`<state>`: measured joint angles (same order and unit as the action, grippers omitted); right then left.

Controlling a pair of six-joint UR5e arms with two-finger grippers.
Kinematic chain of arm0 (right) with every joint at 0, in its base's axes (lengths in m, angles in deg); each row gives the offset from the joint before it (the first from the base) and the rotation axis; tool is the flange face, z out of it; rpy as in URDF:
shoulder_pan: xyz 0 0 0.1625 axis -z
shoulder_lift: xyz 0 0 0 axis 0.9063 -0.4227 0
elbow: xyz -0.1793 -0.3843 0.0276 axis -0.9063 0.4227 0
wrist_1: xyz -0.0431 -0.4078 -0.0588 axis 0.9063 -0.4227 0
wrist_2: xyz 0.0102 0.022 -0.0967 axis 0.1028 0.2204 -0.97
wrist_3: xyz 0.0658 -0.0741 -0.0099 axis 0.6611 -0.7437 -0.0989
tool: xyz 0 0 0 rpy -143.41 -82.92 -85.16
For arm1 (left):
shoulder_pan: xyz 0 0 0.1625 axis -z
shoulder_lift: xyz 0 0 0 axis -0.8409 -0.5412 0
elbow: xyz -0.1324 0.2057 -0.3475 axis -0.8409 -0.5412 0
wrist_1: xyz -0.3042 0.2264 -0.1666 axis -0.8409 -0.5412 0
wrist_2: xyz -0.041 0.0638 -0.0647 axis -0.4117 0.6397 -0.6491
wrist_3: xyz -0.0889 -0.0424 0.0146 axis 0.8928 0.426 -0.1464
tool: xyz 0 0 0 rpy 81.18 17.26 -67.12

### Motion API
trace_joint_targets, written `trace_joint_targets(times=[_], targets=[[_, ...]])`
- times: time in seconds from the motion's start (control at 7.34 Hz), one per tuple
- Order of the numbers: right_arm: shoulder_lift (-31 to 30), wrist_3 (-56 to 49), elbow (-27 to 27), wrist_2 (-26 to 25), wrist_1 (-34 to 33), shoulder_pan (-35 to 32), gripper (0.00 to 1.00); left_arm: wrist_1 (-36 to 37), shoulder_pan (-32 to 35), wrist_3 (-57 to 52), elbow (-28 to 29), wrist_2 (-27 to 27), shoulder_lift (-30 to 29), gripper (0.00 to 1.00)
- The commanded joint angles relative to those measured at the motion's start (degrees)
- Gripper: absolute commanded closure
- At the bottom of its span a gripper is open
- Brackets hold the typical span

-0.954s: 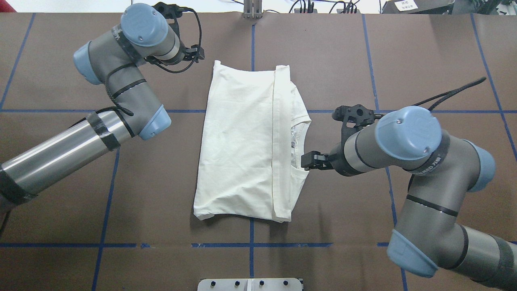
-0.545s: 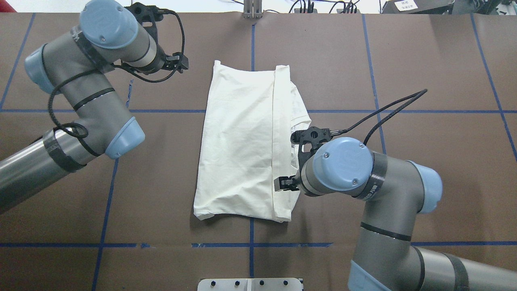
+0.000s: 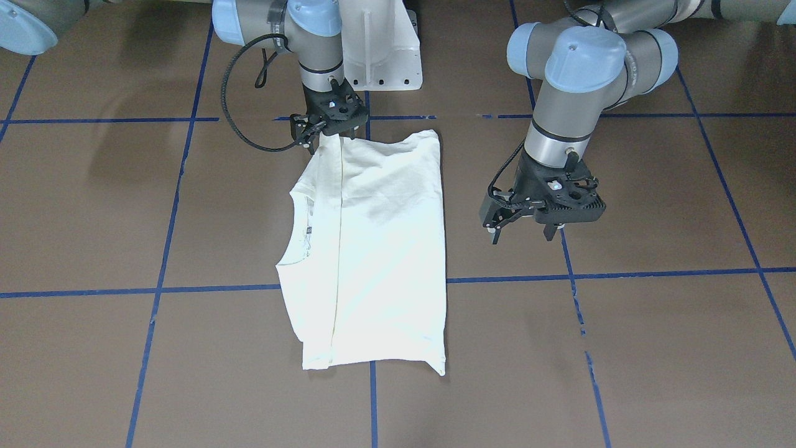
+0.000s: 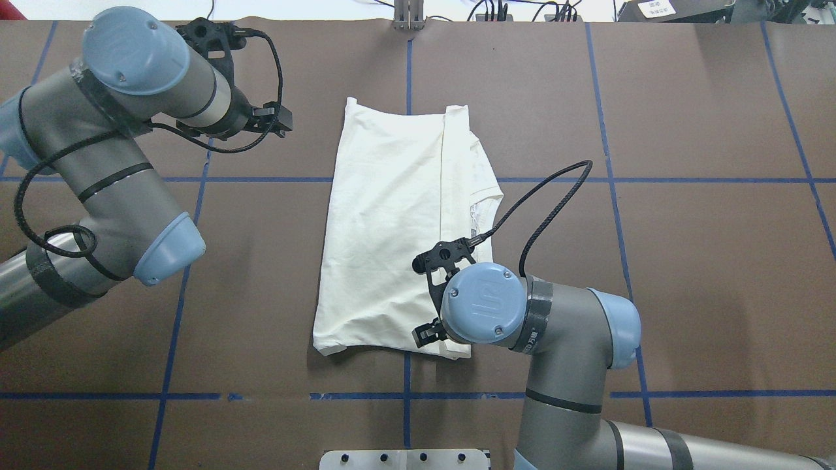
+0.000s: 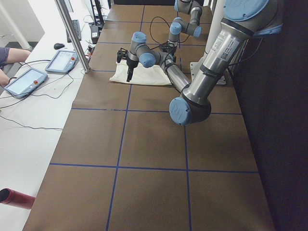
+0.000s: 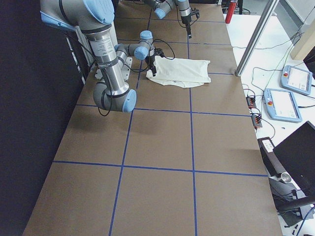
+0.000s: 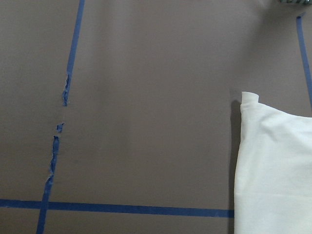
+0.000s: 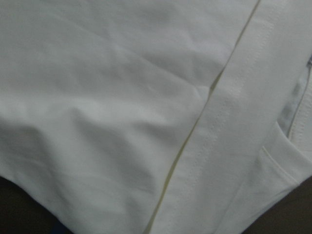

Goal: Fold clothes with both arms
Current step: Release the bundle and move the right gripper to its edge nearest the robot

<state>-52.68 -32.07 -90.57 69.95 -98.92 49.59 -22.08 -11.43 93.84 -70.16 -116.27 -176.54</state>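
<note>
One shirt (image 3: 385, 249); R end effector (image 3: 331, 138) over corner (robot-side).

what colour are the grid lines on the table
Blue tape lines on the brown table, clearest in the overhead exterior view.

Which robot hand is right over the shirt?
The right gripper, above the shirt's edge nearest the robot. The left gripper hangs beside it, over brown table.
</note>
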Motion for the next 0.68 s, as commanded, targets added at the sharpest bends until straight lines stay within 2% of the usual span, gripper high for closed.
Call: trace_joint_targets(times=[0.0,0.14,0.27,0.54], targets=[[0.34,-3.9,0.88,-1.14,0.03,0.9,0.43,-0.02,-0.11,0.8,-0.23,-0.29,0.22,0.0],[0.34,-5.91,0.79,-1.22,-0.06,0.9,0.59,-0.02,-0.37,0.8,-0.23,-0.29,0.48,0.0],[0.42,-6.89,0.7,-2.27,-0.06,0.9,0.65,-0.02,-0.46,0.8,-0.23,-0.29,0.57,0.0],[0.34,-6.99,0.7,-2.36,0.03,0.99,0.67,-0.02,-0.46,0.98,-0.23,-0.29,0.57,0.0]])
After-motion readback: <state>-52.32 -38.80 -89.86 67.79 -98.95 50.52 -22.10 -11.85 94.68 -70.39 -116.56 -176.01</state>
